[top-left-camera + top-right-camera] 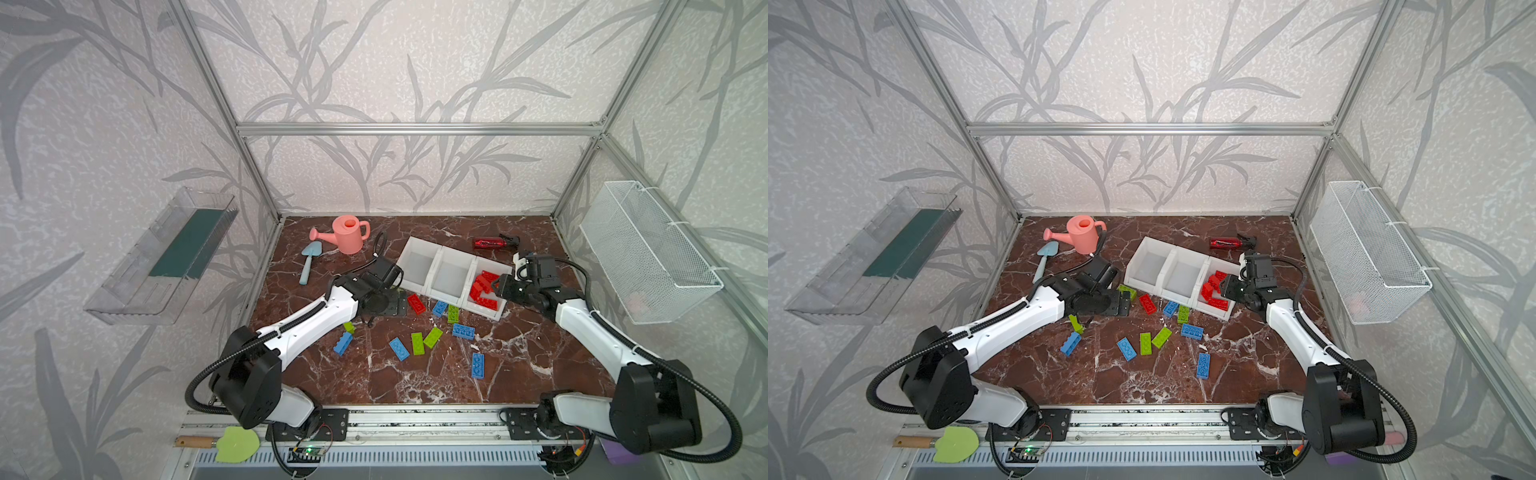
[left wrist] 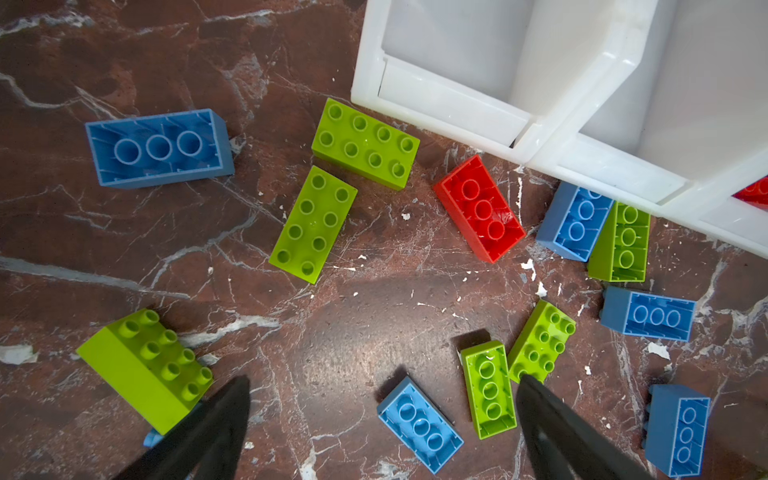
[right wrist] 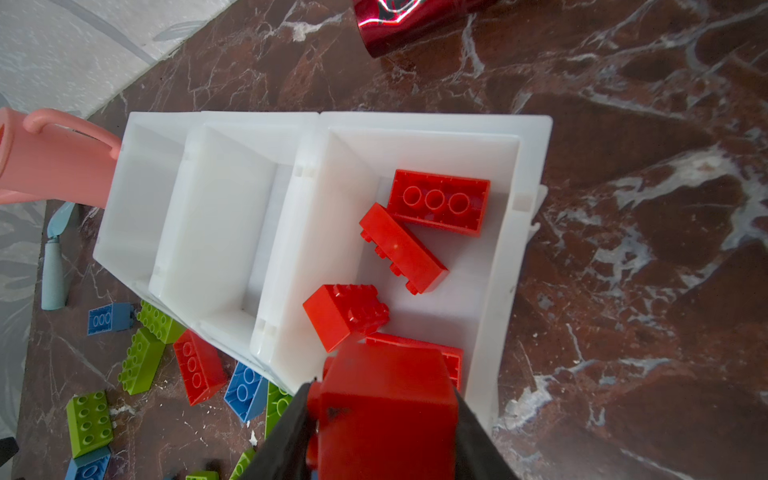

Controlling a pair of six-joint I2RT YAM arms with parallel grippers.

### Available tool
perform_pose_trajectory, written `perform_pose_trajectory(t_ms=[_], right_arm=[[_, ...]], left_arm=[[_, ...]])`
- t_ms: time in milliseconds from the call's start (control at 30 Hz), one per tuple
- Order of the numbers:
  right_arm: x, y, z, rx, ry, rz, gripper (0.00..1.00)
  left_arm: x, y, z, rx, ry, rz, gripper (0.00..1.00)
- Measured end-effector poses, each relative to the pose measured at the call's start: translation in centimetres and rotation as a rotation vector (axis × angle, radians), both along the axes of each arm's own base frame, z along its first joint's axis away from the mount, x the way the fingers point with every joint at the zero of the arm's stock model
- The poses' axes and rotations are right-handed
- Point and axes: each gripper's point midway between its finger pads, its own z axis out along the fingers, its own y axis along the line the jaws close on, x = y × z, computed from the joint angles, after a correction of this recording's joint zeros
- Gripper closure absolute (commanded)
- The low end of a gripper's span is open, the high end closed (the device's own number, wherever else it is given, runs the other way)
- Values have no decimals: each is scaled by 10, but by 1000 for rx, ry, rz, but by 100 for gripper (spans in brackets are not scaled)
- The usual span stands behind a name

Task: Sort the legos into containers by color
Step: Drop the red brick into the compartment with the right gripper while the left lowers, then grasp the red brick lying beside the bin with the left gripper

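The containers (image 1: 415, 242) are three joined white bins at the back middle. Several red legos (image 1: 482, 289) lie in the rightmost bin (image 3: 536, 124); the other two bins show no bricks. My right gripper (image 3: 382, 390) hangs over that bin's near end, shut on a blurred red lego (image 3: 386, 407); in both top views it (image 1: 498, 286) sits at the bin's right edge. Blue (image 1: 399, 348), lime green (image 1: 417, 343) and one red lego (image 2: 480, 208) lie loose on the marble in front. My left gripper (image 2: 382, 380) hovers open above them, holding nothing.
A pink watering can (image 1: 349, 232) and a pale blue trowel (image 1: 307, 262) lie at the back left. Behind the bins lies a dark red spray bottle (image 1: 490, 242). A wire basket (image 1: 648, 257) hangs on the right wall, a clear tray (image 1: 166, 257) on the left wall.
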Motion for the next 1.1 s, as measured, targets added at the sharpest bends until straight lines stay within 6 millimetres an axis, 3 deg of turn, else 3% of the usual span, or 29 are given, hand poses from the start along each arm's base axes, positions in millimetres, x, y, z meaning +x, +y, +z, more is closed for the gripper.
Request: perform_pose_trajectory(t_ms=[100, 233, 400, 667, 900, 1100], right_arm=[[2, -1, 1, 2, -6, -3, 28], [3, 0, 2, 4, -13, -1, 23], [3, 0, 5, 5, -23, 4, 23], [-9, 1, 37, 22, -122, 17, 24], [-30, -1, 34, 18, -116, 17, 24], [-43, -3, 32, 10, -114, 22, 27]], left_arm=[[0, -1, -2, -3, 6, 0, 1], [2, -3, -7, -5, 18, 11, 1], [4, -5, -14, -8, 32, 38, 1], [24, -21, -21, -9, 40, 119, 1], [40, -49, -25, 23, 20, 163, 1], [43, -60, -50, 56, 59, 200, 1]])
